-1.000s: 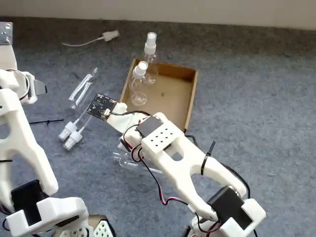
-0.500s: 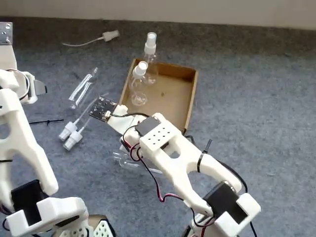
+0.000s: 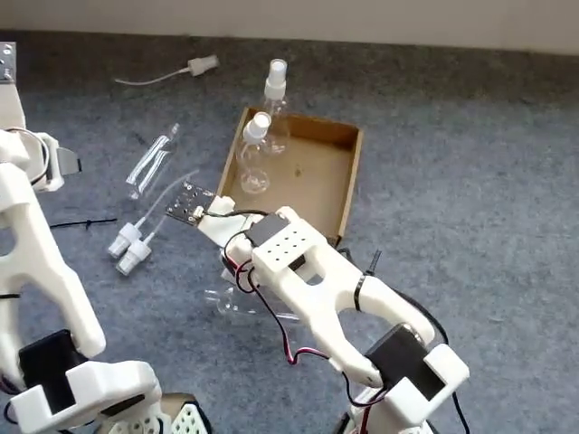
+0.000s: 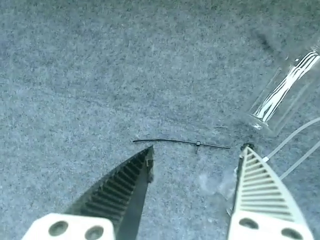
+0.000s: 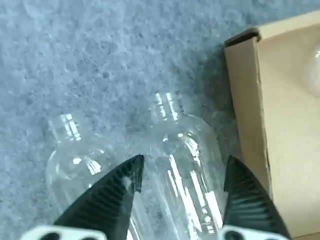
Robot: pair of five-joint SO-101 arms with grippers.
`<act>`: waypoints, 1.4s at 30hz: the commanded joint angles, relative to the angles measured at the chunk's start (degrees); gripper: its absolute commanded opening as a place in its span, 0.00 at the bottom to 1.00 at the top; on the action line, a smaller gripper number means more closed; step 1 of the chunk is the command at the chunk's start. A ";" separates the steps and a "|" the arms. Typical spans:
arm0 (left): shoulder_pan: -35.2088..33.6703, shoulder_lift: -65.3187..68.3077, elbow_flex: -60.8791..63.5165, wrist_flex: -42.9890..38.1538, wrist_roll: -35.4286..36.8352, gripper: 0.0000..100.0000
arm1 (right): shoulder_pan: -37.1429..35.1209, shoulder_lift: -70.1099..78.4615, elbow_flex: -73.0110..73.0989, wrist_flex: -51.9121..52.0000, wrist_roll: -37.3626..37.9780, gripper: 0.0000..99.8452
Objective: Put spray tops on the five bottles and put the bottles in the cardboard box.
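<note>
Right gripper (image 5: 185, 162) hung partly open, flanking a capless bottle (image 5: 187, 142) beside the cardboard box (image 3: 351, 185) at upper centre — left gripper (image 4: 197, 149) likewise unclenched, above a cable tie (image 4: 170, 142).

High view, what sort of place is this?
Probably a robotics test setup: two white robot arms over a grey carpeted surface, with a cardboard box, a capped bottle and loose spray tops laid out.
</note>
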 commanded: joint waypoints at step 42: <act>-0.84 -0.40 -2.86 -0.79 -0.53 0.26 | 5.05 -3.38 -0.22 0.57 -1.93 0.12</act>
